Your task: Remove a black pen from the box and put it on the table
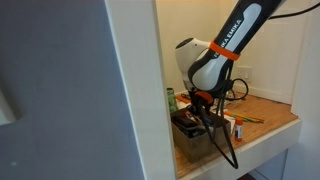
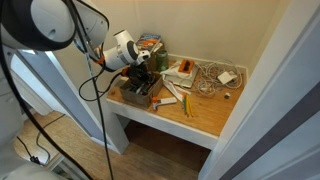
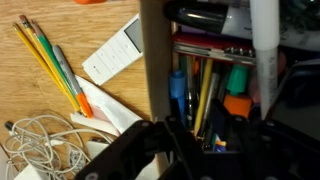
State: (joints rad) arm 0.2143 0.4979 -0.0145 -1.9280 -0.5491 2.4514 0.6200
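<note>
Wrist view | I see pencils [image 3: 48,62] and a white cable [image 3: 35,140] lying on the counter [image 3: 18,92] | box [image 3: 152,60] right of them on the counter, crowded with pens [image 3: 178,95] | jaws low over the box, I cannot tell their spread

The arm [image 1: 238,30] has a black link with white lettering along it, an orange band [image 1: 222,50] round its lower end and a rounded white wrist housing [image 1: 193,62]. Thin black cables [image 1: 224,140] trail from it, and 1 large white joint [image 2: 50,20] shows in an exterior view. The gripper [image 3: 215,135] is black, its edges blurred in the wrist view.
</note>
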